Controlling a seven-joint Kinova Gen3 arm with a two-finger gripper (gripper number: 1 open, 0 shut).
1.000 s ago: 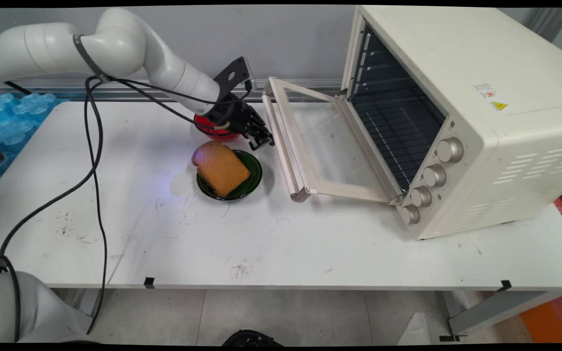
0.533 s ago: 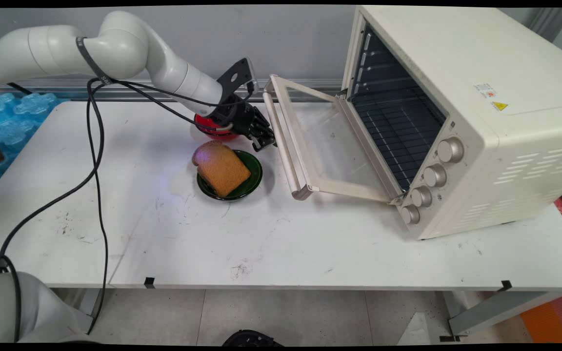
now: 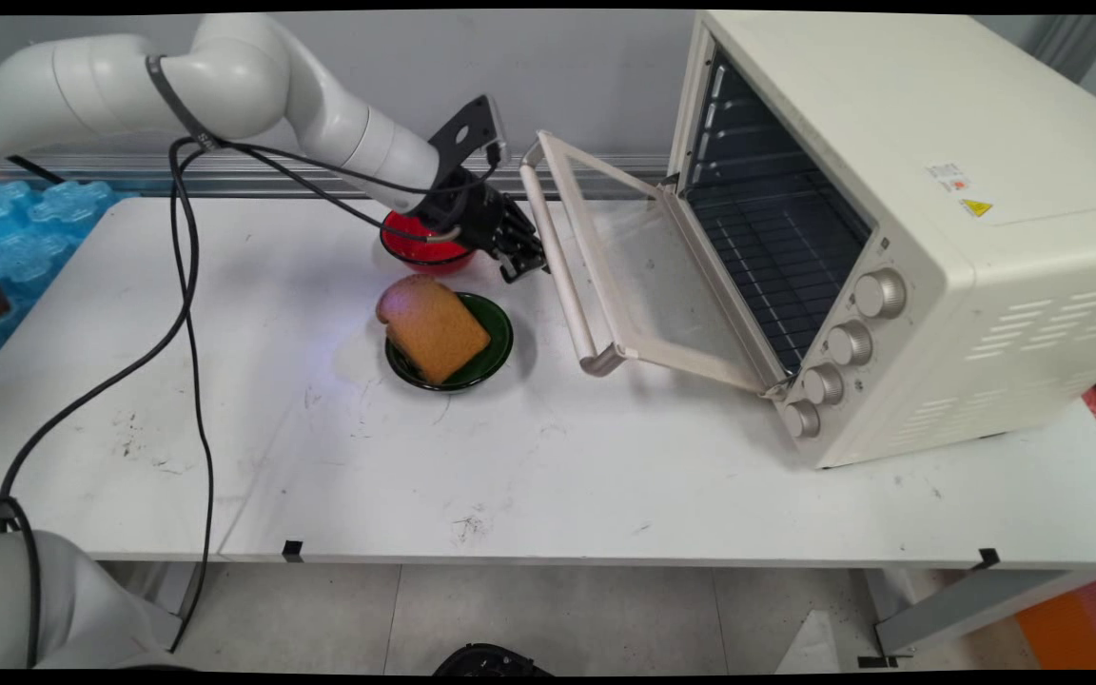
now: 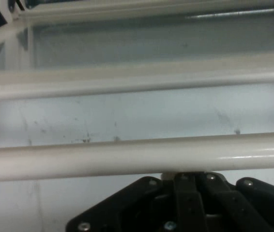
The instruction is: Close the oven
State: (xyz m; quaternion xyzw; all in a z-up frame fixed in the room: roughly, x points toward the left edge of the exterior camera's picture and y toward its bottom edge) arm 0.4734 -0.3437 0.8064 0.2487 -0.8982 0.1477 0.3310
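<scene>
Now the gripper (image 3: 521,264), its 2 fingers closed together w/ nothing held, is pressed against the handle (image 3: 558,252) of the half-open oven door (image 3: 648,281), nr red bowl (image 3: 412,240) & bread (image 3: 434,328).

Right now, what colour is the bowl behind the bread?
Red; the bowl shows best in the main view, partly behind the arm.

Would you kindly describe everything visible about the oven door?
The oven door is a cream frame around a clear glass pane, hinged at the bottom of the cream toaster oven. It stands partly open, tilted above the table. A cream bar handle runs along its free edge, and the gripper is right against that handle.
</scene>
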